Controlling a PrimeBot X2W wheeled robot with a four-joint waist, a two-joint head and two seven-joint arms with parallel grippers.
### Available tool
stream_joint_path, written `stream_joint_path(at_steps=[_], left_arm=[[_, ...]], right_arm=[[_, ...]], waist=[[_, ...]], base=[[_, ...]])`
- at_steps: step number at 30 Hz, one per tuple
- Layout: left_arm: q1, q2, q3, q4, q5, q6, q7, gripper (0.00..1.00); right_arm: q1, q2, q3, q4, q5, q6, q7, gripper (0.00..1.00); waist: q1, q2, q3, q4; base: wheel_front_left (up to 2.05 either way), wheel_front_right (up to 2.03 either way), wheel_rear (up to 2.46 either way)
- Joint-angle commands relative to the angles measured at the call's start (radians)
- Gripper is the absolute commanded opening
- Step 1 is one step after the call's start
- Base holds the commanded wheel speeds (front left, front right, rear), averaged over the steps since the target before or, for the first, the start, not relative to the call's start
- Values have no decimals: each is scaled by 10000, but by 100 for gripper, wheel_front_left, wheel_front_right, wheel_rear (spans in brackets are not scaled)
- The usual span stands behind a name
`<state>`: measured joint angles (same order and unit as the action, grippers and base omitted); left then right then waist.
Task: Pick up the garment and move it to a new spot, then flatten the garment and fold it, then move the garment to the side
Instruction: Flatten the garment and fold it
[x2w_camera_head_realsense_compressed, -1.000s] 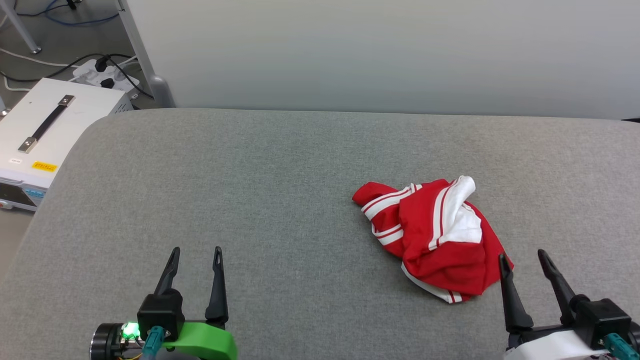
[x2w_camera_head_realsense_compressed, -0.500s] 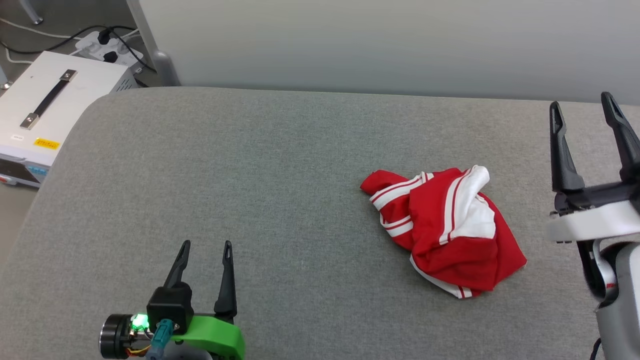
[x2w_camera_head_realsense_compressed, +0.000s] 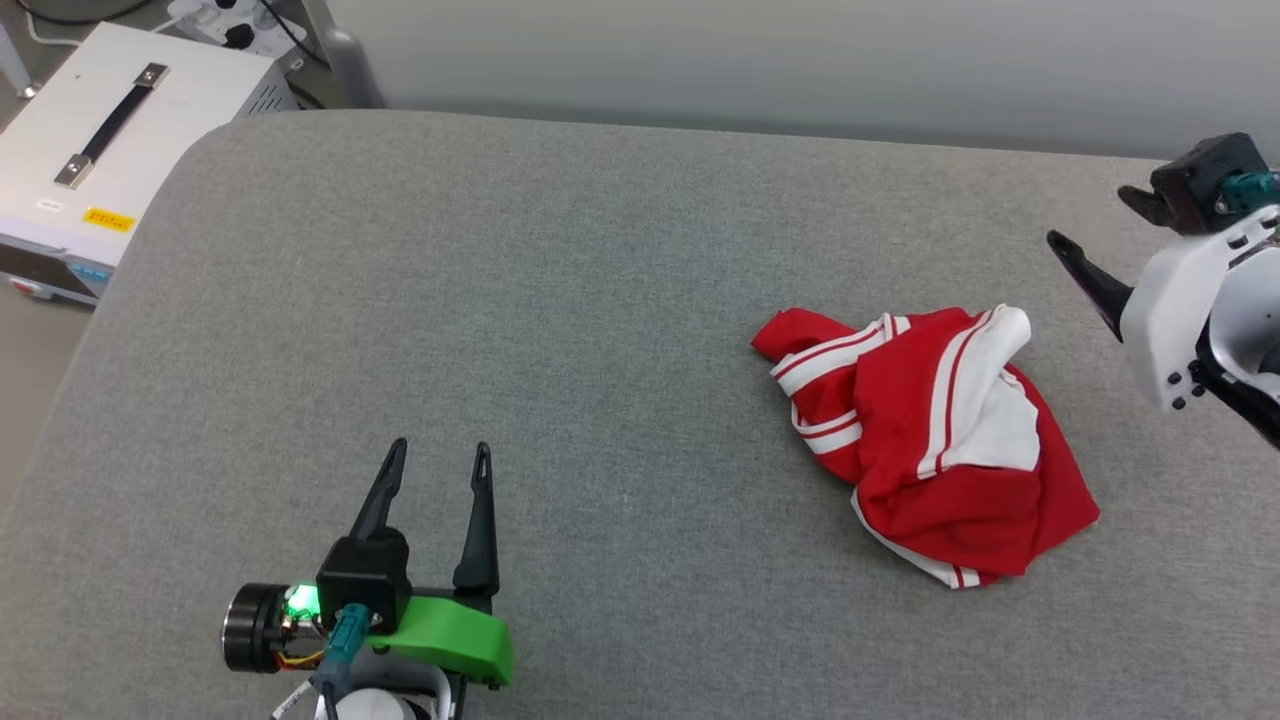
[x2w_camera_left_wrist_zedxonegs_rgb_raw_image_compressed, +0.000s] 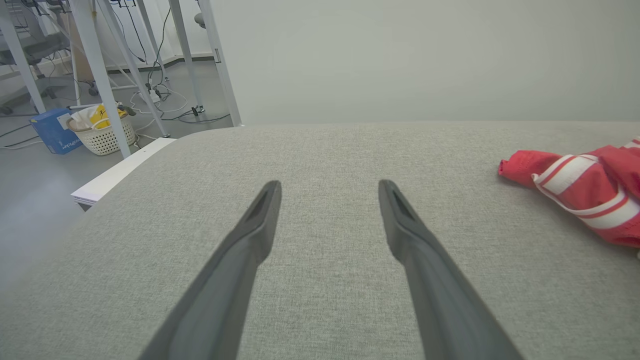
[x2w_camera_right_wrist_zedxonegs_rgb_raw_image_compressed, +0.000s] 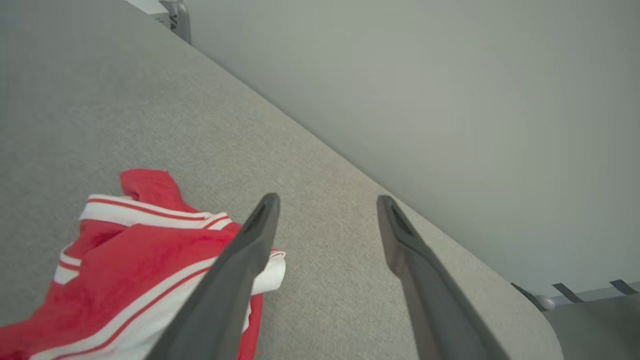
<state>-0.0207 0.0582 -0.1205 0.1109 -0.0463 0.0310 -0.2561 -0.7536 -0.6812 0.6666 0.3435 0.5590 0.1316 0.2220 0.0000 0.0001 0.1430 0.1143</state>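
The garment (x2w_camera_head_realsense_compressed: 940, 440) lies crumpled in a heap on the grey padded table (x2w_camera_head_realsense_compressed: 600, 300), right of the middle. It is red cloth bunched over itself, with a white sleeve folded on top and red-and-white striped trim along its edges. My left gripper (x2w_camera_head_realsense_compressed: 441, 445) hovers well apart from it, fingers spread and empty. My right gripper (x2w_camera_right_wrist_zedxonegs_rgb_raw_image_compressed: 327, 200) hangs near the garment's far right side, fingers likewise wide (nothing between them). The head view takes in a white case (x2w_camera_head_realsense_compressed: 190, 110) with a black handle off the table's corner, while the left wrist view shows a white basket (x2w_camera_left_wrist_zedxonegs_rgb_raw_image_compressed: 102, 135) and a blue box (x2w_camera_left_wrist_zedxonegs_rgb_raw_image_compressed: 50, 132) on the floor.

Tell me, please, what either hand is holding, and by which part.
Nothing is held; the left hand and right hand are open, clear of the garment.
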Motion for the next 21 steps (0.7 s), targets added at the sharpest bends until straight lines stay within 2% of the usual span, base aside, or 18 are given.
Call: stream_joint_path(at_steps=[1,5,10,15,21], left_arm=[[-270,-61,-57,-71,-101,71,-57,100],[-596,-73,-241,-182,-206,163,-57,100],[-1037,-77,-629,-308,-525,363,-57,100],[-1356,-78,-919,-356,-765,547,-57,100],[-1518,-78,-1124,-353,-977,779,-57,100]], right_arm=[[-458,-216,495,71,688,-9,672,100],[-1484,-576,1492,300,2337,-9,2565,100],[-2432,-555,2301,891,3322,-9,4283,100],[-2789,-459,2996,1598,3450,-9,4886,100],[-2326,-533,3831,2169,3812,-9,5187,100]], waist=[[0,-1,435,281],[0,-1,981,525],[0,-1,1635,932],[0,-1,2137,1302],[0,-1,2350,1610]], base=[[0,0,0],[0,0,0],[0,0,0],[0,0,0],[0,0,0]])
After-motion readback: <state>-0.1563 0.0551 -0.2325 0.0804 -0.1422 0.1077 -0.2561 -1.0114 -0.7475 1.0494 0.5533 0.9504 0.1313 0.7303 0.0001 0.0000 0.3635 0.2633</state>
